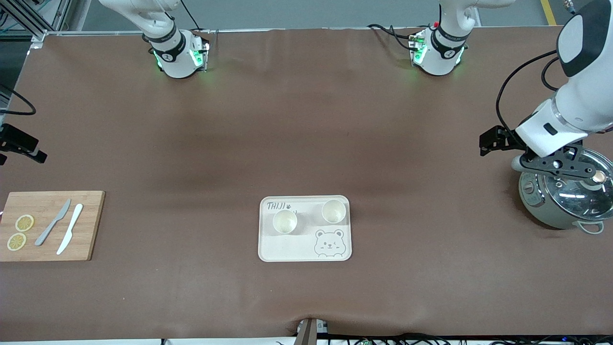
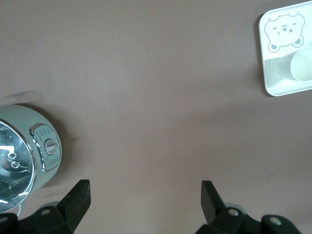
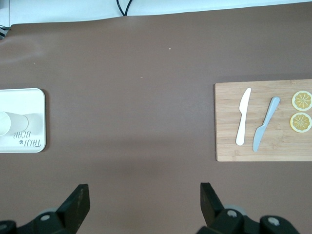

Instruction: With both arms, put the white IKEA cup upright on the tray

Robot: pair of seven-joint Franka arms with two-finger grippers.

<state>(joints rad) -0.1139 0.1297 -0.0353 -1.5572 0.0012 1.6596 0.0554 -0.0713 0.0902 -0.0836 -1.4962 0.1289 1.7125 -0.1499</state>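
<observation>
Gaping left pincer, right pincer, both empty

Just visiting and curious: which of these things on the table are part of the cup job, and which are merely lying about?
Part of the job:
two white cups, upright on the tray
left pincer, open
right pincer, open

Lying about:
cutting board
two knives
lemon slices
pot

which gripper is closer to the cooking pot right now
Left. The left gripper, fingers open, hangs beside the pot. The right gripper, also open, is over bare table near the cutting board.
</observation>
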